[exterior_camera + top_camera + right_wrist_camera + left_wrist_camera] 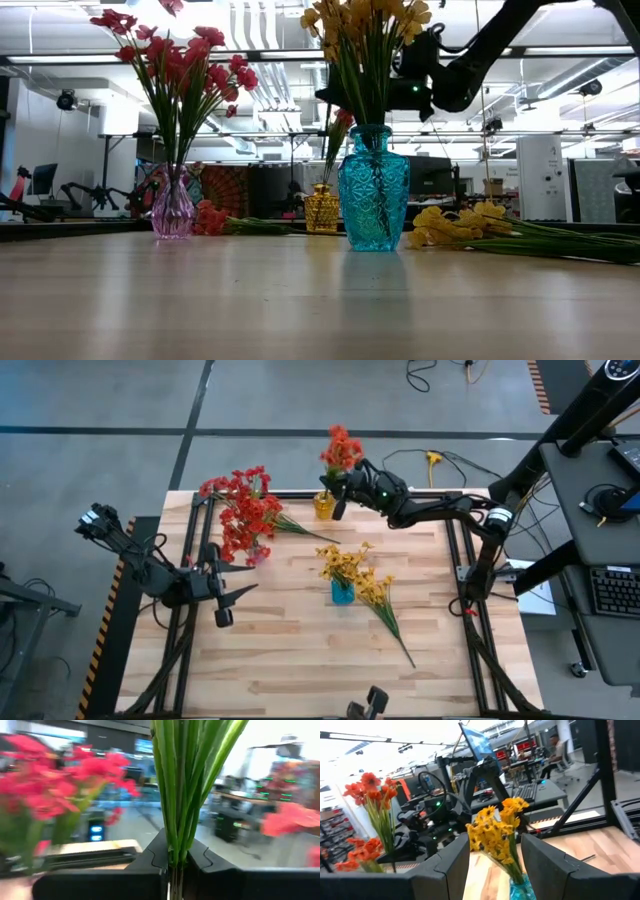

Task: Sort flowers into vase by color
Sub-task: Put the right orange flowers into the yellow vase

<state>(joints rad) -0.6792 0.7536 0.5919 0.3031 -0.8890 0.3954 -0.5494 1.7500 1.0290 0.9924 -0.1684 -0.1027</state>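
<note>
Right gripper (340, 495), high view: reaches across the far edge of the table (300, 660), fingers clamped on the stems of the orange-red flowers (341, 452) standing in the yellow vase (324, 506). Left gripper (240, 594): waits near the table's left side, fingers partly open, holding nothing. Pink vase (258, 555): holds red flowers (243, 510). Blue vase (343, 593): mid-table, holds yellow flowers (345, 563). Loose yellow sprigs (380, 598) lie just beside it.

Low view: pink vase (173, 208) with red flowers (180, 62) at left; turquoise vase (373, 190) with yellow flowers (365, 25) in front; amber vase (322, 209) behind; loose yellow sprigs (470, 225) flat on the table at right.

Left wrist view: open fingers (447, 865) frame the yellow flowers (495, 827).

Right wrist view: fingers (152, 855) pinch a bundle of green stems (182, 785).
</note>
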